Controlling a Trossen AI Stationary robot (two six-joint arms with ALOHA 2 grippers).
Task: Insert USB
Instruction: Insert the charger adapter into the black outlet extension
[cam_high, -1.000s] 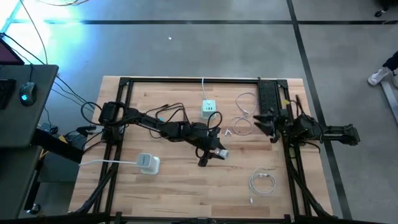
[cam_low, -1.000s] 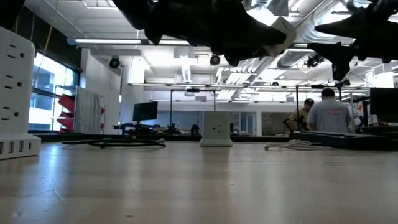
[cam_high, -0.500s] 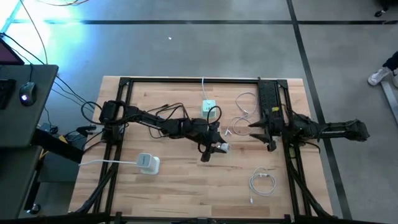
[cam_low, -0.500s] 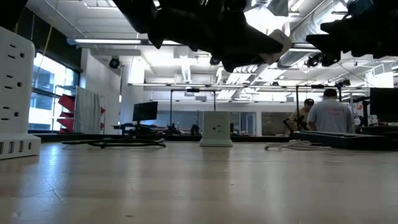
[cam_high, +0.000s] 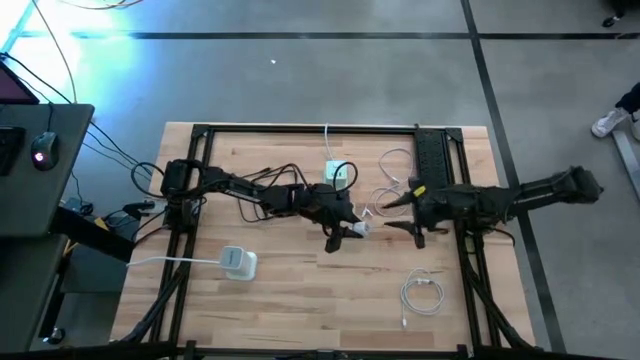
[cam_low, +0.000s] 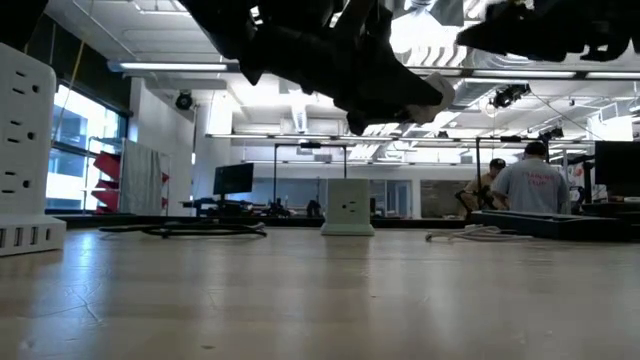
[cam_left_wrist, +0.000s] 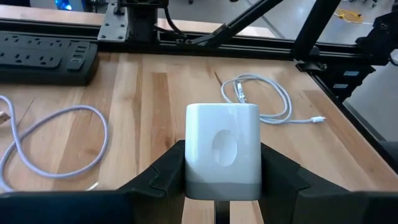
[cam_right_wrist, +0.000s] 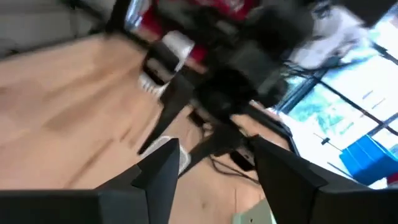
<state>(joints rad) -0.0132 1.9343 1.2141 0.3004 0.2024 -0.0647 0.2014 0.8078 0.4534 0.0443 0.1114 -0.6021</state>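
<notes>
A white charger block sits between the fingers of my left gripper, lifted above mid-table. In the low view the block hangs high over the wood. My right gripper is open and hovers just right of the block, pointing toward the table's left; its wrist view looks at the block and the left arm. A white power cube stands on the table behind them. White USB cables lie on the wood. My left gripper pinches the white charger block by its two opposite side faces, one finger on each side. The block is lifted clear of the table and stands upright between the fingers in the wrist view, its broad front face turned toward the camera.
A black power strip lies along the far right, seen also in the left wrist view. A coiled white cable rests near the right front, a white power strip at the left front. A person stands in the room beyond.
My right arm has reached out toward the table's left, bringing its open gripper from the right rail to just beside the held block. My left gripper has carried the block a little toward the far edge.
</notes>
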